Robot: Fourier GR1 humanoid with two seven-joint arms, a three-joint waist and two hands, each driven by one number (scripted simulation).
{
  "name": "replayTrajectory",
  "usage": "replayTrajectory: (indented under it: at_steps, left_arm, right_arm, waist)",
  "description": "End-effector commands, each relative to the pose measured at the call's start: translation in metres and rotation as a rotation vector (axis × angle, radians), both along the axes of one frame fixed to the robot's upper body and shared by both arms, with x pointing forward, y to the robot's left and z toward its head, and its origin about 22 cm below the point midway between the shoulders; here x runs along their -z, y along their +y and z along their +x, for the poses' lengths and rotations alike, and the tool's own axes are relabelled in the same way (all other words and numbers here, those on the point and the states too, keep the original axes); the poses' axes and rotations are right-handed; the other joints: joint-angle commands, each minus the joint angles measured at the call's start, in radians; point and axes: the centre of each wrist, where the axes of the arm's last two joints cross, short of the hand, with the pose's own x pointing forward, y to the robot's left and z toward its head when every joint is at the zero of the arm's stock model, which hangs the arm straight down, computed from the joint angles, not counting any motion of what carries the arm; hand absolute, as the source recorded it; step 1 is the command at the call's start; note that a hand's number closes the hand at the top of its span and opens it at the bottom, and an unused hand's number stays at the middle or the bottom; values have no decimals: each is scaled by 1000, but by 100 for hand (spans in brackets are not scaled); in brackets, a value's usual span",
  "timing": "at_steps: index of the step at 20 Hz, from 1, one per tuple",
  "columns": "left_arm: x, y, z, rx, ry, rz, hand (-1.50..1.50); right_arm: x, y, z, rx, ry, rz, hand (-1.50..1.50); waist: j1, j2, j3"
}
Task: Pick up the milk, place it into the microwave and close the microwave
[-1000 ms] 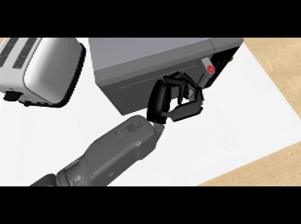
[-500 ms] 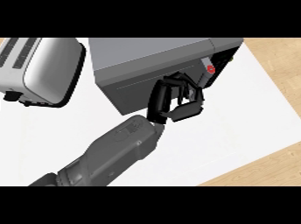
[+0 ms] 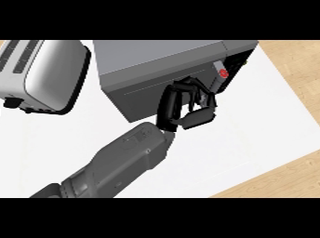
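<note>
one grey forearm (image 3: 115, 167) rises from the lower edge to the microwave (image 3: 156, 69) on the white tabletop (image 3: 259, 125). which arm it is, can't tell. its black hand (image 3: 187, 104) lies against the microwave's front face, fingers curled, nothing visibly held. door looks nearly shut, red button (image 3: 223, 73) at right. milk unseen. toaster (image 3: 39, 74) at left.

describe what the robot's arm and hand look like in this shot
One arm shows. Its forearm is a bulky dark grey casing with rounded, boxy panels and a faint raised rectangular panel near the wrist, narrowing to a ribbed grey section by the view's lower edge. The hand is glossy black, with slim segmented fingers and a flat, blocky palm piece. No cables or markings are visible.
</note>
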Motion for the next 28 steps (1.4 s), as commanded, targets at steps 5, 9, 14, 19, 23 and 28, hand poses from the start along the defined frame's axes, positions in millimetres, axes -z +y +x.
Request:
replayTrajectory:
  at_steps: [5,9,14,19,23,28]
  left_arm:
    - [-13,3,23,-45,12,16,150]
    - [-11,4,24,-53,18,20,150]
    - [-4,4,22,-26,14,97,150]
    - [8,11,25,-107,61,166,150]
    - [19,17,22,-148,119,181,150]
    - [31,26,22,-229,177,207,150]
  right_arm:
    - [-9,-5,3,-16,-8,-21,-150]
    - [-8,-7,2,-36,1,-24,-150]
    - [-14,-6,5,-80,-23,1,-150]
    - [-17,-1,4,-138,-23,5,-150]
    - [-20,-4,3,-133,-23,-2,-150]
    - [-25,-7,-2,-128,-35,-2,-150]
  waist:
    - [-15,19,-1]
    - [-20,14,1]
    - [-20,15,4]
    - [5,9,3]
    - [14,5,1]
    - [45,-5,0]
